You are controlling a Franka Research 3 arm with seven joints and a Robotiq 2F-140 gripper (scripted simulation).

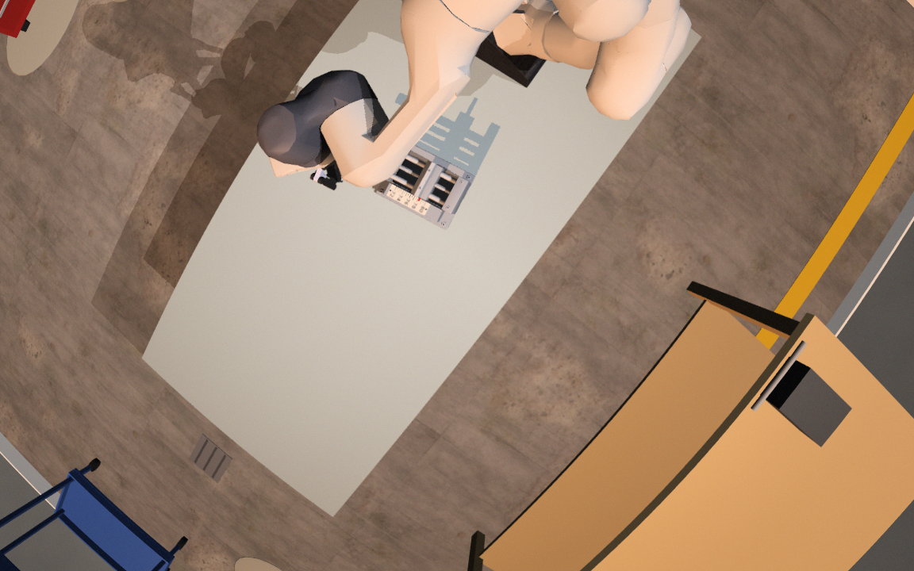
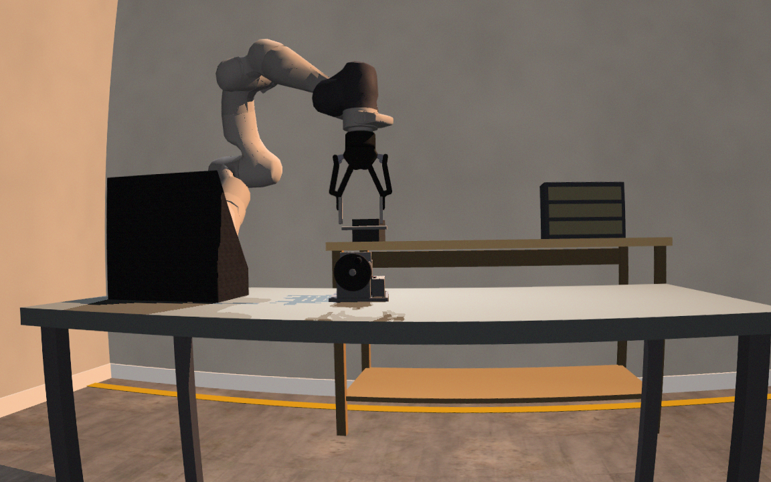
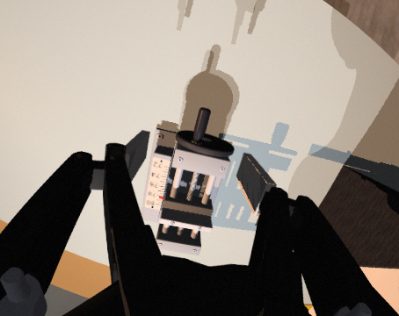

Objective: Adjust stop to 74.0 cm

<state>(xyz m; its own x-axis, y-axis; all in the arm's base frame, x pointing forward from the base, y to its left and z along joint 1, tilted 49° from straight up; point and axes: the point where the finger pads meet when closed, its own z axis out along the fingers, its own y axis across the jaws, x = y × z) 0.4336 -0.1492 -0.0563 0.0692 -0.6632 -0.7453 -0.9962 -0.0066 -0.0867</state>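
The stop device (image 1: 423,185) (image 2: 357,276) (image 3: 184,196) is a small grey frame with guide rods, standing on the pale table (image 1: 347,305) (image 2: 556,299). Its black handwheel (image 2: 352,272) (image 3: 203,142) with a crank handle faces the exterior view. A scale with a red marker (image 3: 161,198) runs along one side. My gripper (image 2: 361,220) (image 3: 194,154) (image 1: 325,177) points down and hangs well above the handwheel end of the device. Its fingers are partly drawn in, with nothing between them.
A large black box (image 2: 166,236) (image 1: 513,60) stands on the table by the arm's base. Behind is a wooden table (image 2: 496,244) with a drawer unit (image 2: 581,209) and a small dark box (image 2: 365,232). A blue cart (image 1: 84,518) stands on the floor.
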